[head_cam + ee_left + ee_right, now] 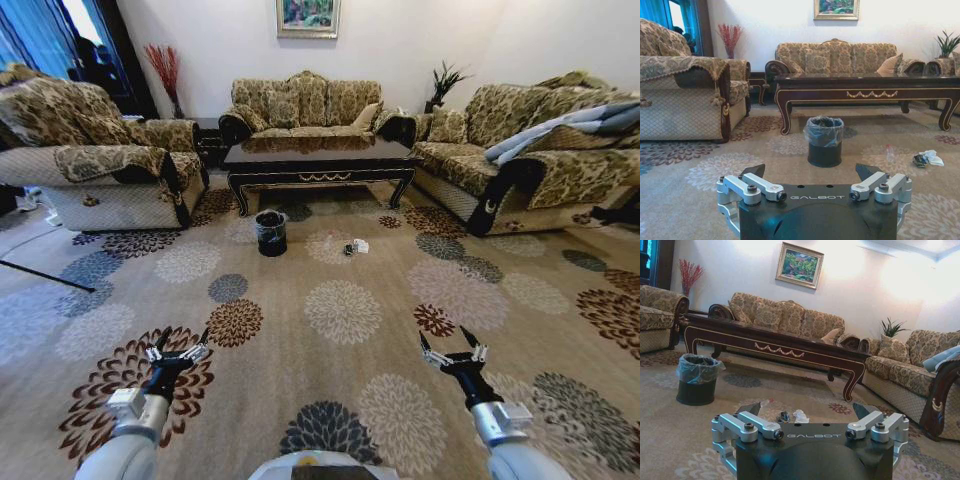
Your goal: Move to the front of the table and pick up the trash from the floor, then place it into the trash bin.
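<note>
I keep my left pincer and right pincer low above the floor, both with fingers spread wide and holding nothing. Well ahead of them, between the two, lies the trash: crumpled white paper, a dark scrap and a pale little bottle. It looks light and soft, so I would pinch the paper at its middle. The trash bin stands near it, toward the left pincer's side, before the table.

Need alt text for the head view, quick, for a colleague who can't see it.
Both grippers, left and right, hover open and empty over the floor. Ahead, the trash lies beside the trash bin, in front of the table.
</note>
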`<state>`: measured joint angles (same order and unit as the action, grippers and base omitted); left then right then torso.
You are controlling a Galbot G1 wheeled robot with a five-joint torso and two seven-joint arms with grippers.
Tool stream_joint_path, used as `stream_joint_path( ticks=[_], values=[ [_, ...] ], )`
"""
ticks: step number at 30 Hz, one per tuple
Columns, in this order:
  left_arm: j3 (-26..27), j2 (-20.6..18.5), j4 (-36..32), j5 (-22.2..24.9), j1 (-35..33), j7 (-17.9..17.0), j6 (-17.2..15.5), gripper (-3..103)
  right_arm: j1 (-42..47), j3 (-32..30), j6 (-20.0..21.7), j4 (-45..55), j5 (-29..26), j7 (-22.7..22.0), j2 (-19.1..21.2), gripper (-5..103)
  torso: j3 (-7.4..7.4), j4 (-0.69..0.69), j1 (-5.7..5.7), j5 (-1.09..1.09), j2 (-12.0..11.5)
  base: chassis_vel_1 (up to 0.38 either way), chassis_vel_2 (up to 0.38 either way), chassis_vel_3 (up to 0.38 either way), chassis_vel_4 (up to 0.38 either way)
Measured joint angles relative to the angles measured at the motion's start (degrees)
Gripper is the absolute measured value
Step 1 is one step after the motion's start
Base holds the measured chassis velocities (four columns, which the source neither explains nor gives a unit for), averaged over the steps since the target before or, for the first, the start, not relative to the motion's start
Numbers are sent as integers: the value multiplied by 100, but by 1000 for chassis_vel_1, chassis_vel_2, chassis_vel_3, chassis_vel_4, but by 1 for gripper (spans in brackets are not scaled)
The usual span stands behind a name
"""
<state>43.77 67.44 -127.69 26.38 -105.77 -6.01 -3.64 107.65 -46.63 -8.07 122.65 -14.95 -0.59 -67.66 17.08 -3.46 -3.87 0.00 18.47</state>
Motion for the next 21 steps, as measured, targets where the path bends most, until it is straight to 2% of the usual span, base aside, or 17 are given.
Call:
stream_joint_path(
  ticks=[5, 8, 12, 16, 21],
  values=[
    [-26, 6, -6, -19, -19, 9, 7, 100, -26, 7, 1, -9, -45, 11, 54, 100, -59, 0, 37, 0, -96, 0, 0, 0, 0],
    [-80, 30, -48, -41, -42, 9, 2, 100, -191, 85, 85, -77, -322, 37, 234, 100, -132, 0, 64, 0, -194, 0, 0, 0, 0],
    [-131, 27, -58, -70, -34, 9, -14, 100, -395, 141, 196, -159, -427, 7, 424, 100, -174, 3, 90, 1, -265, 0, 0, 0, 0],
    [-229, -7, -52, -79, 43, 8, -55, 100, -472, 130, 288, -204, -617, -26, 521, 100, -237, -3, 120, 0, -355, 0, 0, 0, 0],
    [-252, 31, -50, -90, 35, 3, -60, 100, -541, 133, 322, -232, -651, -37, 616, 100, -308, 1, 152, 0, -462, 0, 0, 0, 0]
  ],
)
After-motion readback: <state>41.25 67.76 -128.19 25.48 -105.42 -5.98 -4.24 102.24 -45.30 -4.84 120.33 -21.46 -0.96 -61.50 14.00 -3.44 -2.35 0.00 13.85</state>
